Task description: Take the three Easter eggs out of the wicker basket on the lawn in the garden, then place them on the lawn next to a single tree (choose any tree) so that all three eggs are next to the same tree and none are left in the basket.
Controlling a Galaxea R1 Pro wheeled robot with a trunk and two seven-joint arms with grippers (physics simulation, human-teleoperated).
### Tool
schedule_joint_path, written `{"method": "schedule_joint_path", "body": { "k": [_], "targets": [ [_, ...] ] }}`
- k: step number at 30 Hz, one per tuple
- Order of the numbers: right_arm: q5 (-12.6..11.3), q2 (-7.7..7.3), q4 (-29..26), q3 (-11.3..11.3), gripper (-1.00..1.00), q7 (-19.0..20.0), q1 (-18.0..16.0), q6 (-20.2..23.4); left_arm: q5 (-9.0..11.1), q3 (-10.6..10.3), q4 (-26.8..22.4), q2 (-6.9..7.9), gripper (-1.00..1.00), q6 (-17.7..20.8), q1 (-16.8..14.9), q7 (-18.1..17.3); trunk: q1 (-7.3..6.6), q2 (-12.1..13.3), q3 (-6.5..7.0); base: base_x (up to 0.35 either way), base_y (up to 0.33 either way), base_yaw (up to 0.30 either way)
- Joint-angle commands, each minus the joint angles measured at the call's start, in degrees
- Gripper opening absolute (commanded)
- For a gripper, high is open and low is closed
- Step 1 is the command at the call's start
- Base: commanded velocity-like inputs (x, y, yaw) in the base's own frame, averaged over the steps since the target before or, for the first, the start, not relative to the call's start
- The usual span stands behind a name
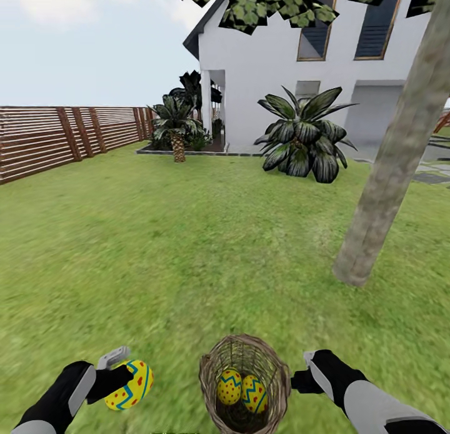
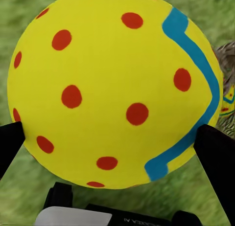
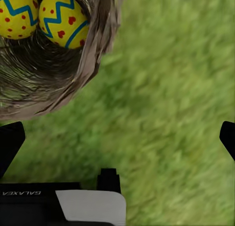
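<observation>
Yellow egg [image 1: 129, 385] sits clenched in your left claw [image 1: 125, 378], held low over the lawn [image 1: 187, 252] just left of the basket [image 1: 245, 384]. Two more eggs [image 1: 242, 389] lie side by side inside the basket. Your right claw [image 1: 299, 380] hangs released, fingers spread over grass just beside the basket's right rim, so it is the nearer arm for the next pick. The tree [image 1: 387, 171] stands ahead and to the right, its trunk base well apart from the basket: you carry the held egg forward and rightward across the basket to reach it.
</observation>
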Motion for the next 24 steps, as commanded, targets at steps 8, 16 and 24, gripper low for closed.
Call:
{"method": "schedule_joint_path", "body": {
  "k": [8, 16, 24],
  "targets": [
    [-0.3, -0.17, 0.0, 0.4, 1.00, 0.0, 0.0, 0.3, 0.1, 1.1, -1.9, 2.34, -1.00, -9.4, -0.1, -1.0, -1.76, 3.2, 1.38, 0.000, 0.000, 0.292],
    [-0.3, -0.84, -0.1, 0.4, 1.00, 0.0, 0.0, 0.3, 3.2, 5.4, -10.7, 4.32, -1.00, -18.3, -0.1, -0.4, -3.52, 6.4, 2.82, 0.000, 0.000, 0.292],
    [-0.3, -0.50, 0.0, 0.4, 1.00, -0.1, 0.0, 0.3, 3.6, 5.2, -11.9, 4.32, -1.00, -20.1, -0.1, 0.1, -5.28, 9.6, 4.25, 0.000, 0.000, 0.292]
  ]
}}
